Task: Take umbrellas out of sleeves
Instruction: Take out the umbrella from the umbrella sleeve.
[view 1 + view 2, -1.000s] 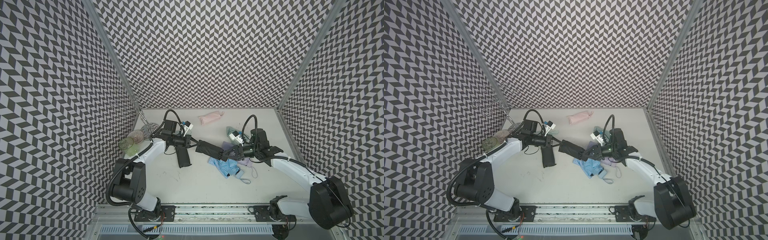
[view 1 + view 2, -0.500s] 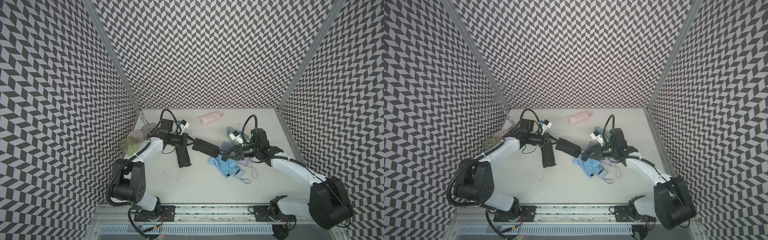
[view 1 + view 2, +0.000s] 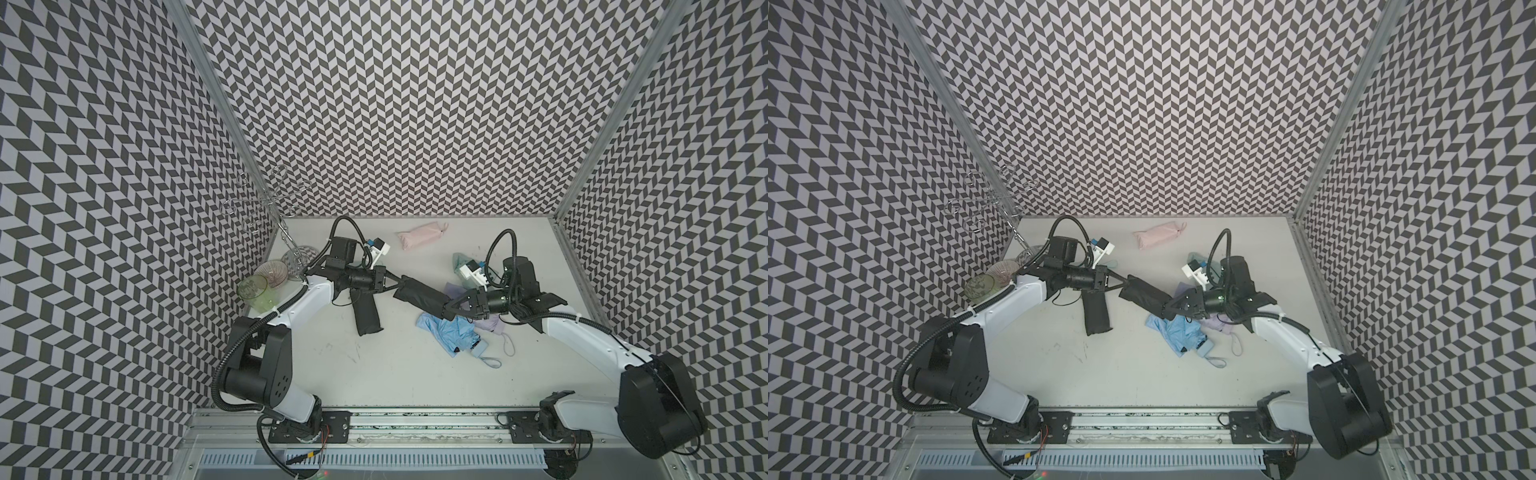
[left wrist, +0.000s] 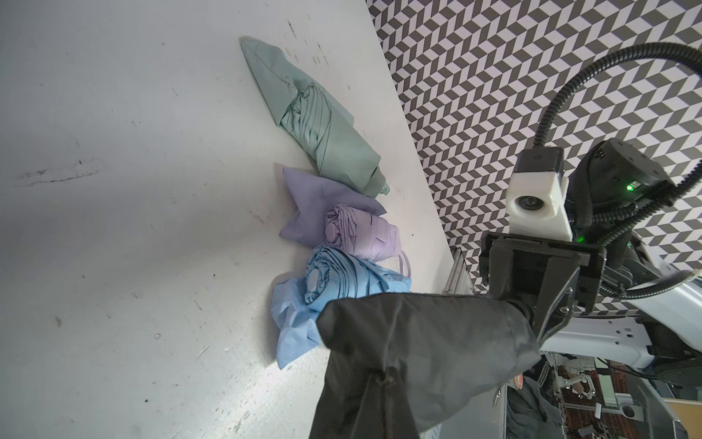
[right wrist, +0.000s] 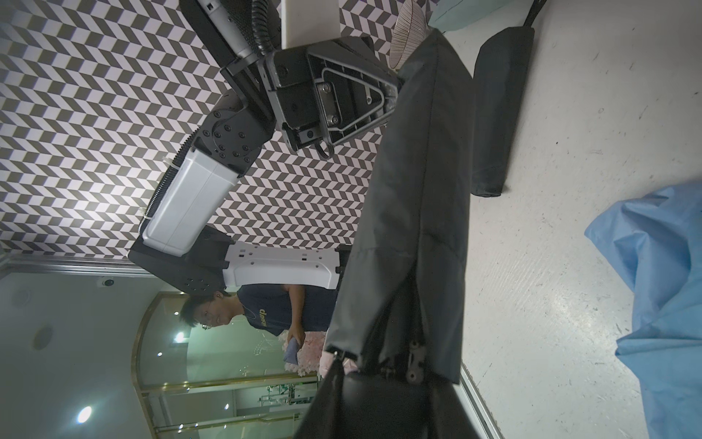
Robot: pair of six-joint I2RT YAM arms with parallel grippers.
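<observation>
A black umbrella in its black sleeve hangs over the table's middle, stretched between both grippers. My left gripper is shut on the sleeve's closed end; my right gripper is shut on the open end, where metal parts show. In the left wrist view my own finger tips show, pinching the sleeve. A second black umbrella lies flat below the left arm. Light blue, lavender and mint umbrellas lie out of their sleeves under the right arm. A pink one lies at the back.
A clear green glass, a pinkish glass and a wire rack stand at the left wall. Patterned walls close in three sides. The arms' base rail runs along the front edge.
The left gripper drew the sleeve end slightly left, then came back to about where it was. The right arm barely moved. Both grips stay shut.
</observation>
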